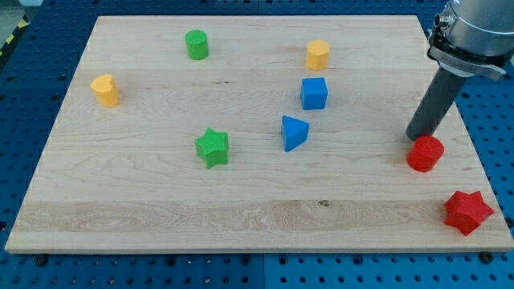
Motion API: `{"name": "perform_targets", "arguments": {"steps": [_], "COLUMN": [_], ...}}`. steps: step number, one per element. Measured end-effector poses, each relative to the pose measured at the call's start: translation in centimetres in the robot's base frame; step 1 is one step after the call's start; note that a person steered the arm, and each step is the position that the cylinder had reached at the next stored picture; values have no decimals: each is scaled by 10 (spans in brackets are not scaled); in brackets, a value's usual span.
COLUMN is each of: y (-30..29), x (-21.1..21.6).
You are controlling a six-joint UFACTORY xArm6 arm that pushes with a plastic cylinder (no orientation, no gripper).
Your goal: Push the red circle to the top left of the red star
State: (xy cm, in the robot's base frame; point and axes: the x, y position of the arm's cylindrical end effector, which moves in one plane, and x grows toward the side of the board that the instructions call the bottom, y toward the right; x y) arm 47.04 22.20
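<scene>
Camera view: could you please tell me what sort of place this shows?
Probably a robotics lab bench: a wooden board with small coloured blocks lies on a blue perforated table, and my tip sits right beside the red circle.

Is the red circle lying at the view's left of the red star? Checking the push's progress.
Yes, the red circle lies up and left of the red star, beside my tip.
</scene>
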Motion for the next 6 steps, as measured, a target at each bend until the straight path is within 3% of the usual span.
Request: {"name": "perform_targets", "arguments": {"steps": [2, 4, 6], "y": [-8, -54, -42], "x": [37, 38, 48]}}
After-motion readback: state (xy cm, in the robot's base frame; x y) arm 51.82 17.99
